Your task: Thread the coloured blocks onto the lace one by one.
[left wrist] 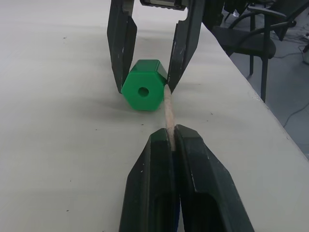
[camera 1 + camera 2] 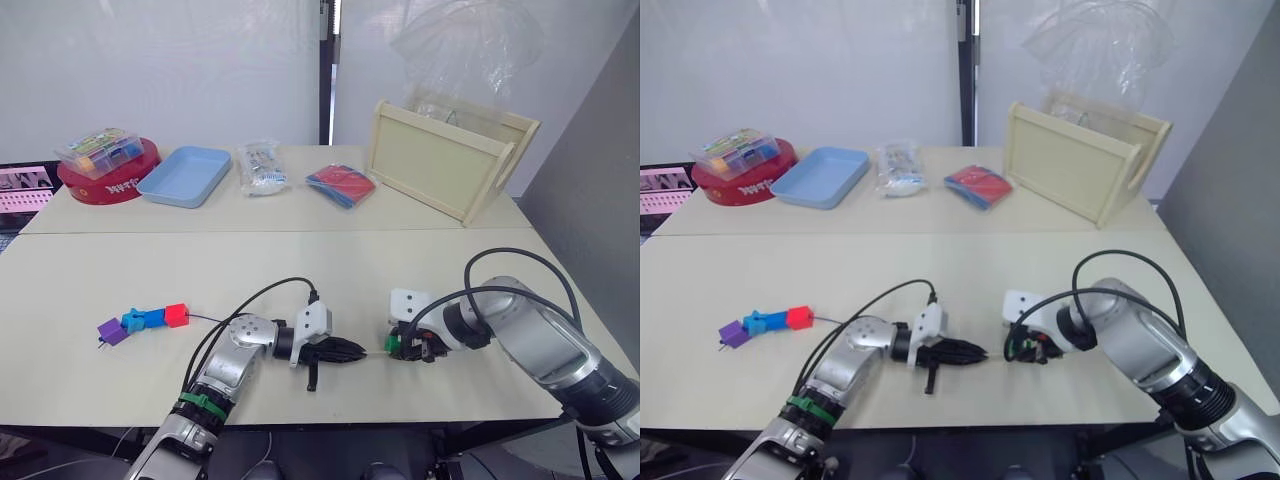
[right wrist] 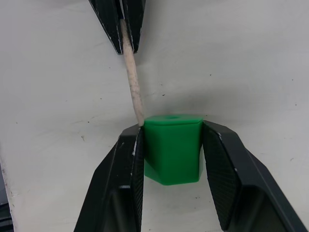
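Observation:
My right gripper is shut on the green block, which rests on the table near the front edge. Facing it, my left gripper is shut on the lace's pale stiff tip. The tip slants beside the block's hole and touches the edge where the block meets one right finger. Four blocks sit on the lace at the left: purple, light blue, dark blue and red.
Along the far table stand a red round tin with a clear box of pieces, a light blue tray, a clear bag, a red-and-blue packet and a wooden crate. Both grippers work close to the near table edge.

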### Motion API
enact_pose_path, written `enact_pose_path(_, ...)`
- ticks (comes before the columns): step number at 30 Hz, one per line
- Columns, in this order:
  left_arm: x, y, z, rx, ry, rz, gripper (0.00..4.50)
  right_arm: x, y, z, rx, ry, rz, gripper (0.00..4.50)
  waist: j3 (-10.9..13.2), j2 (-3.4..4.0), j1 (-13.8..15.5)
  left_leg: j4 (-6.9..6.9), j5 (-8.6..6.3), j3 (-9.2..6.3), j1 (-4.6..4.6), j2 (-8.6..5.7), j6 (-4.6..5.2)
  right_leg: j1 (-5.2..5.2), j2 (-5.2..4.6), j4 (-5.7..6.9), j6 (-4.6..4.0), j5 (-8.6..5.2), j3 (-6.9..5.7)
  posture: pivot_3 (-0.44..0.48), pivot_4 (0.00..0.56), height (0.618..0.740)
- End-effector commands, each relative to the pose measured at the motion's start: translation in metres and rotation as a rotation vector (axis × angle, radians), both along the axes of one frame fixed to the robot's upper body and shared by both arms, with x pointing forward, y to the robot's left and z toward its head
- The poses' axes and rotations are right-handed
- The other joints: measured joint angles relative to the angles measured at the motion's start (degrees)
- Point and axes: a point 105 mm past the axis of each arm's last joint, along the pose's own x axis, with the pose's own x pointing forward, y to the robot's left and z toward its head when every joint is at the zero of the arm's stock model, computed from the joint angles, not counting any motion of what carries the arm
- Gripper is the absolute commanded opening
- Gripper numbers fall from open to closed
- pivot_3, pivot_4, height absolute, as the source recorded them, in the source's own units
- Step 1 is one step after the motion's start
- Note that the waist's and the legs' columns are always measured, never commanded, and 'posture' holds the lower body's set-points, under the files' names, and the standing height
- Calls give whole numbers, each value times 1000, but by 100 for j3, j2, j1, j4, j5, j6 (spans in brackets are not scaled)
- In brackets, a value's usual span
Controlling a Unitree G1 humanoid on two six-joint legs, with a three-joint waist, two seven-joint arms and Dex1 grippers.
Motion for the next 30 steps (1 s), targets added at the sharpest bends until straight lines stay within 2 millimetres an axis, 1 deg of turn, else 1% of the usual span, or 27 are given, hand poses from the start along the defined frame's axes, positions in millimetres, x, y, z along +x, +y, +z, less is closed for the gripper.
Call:
enact_pose_path(1, 2, 3, 13, -28, -43, -2, 0, -9, 6, -5, 12, 38, 41, 1255, 0, 0, 1, 0, 0, 0, 0, 0, 0, 0, 0, 0, 0, 0, 0, 0, 150, 740)
enact_pose_path(5, 2, 3, 16, -34, -48, -4, 0, -9, 7, -6, 12, 42, 45, 1255, 0, 0, 6, 0, 0, 0, -1, 0, 0, 1, 0, -1, 0, 0, -1, 0, 150, 740)
enact_pose_path(14, 3, -6, 13, -24, -62, 0, 0, -11, 11, -3, 22, 41, 59, 1255, 0, 0, 5, 0, 0, -1, 0, 0, 0, 2, 0, -1, 0, 0, -2, 0, 150, 740)
enact_pose_path(25, 7, -5, 6, 44, -77, 1, 0, -11, 13, -2, 29, 38, 63, 1255, 0, 0, 9, 0, 0, -1, -2, 0, 0, 1, 0, -2, 0, 0, -3, 0, 150, 740)
enact_pose_path(30, 9, -10, 10, 38, -92, -7, 0, -10, 14, -2, 38, 35, 60, 1255, 0, 0, 8, 0, 0, -2, -2, -1, 0, 1, 0, -2, 0, 0, -3, 0, 150, 740)
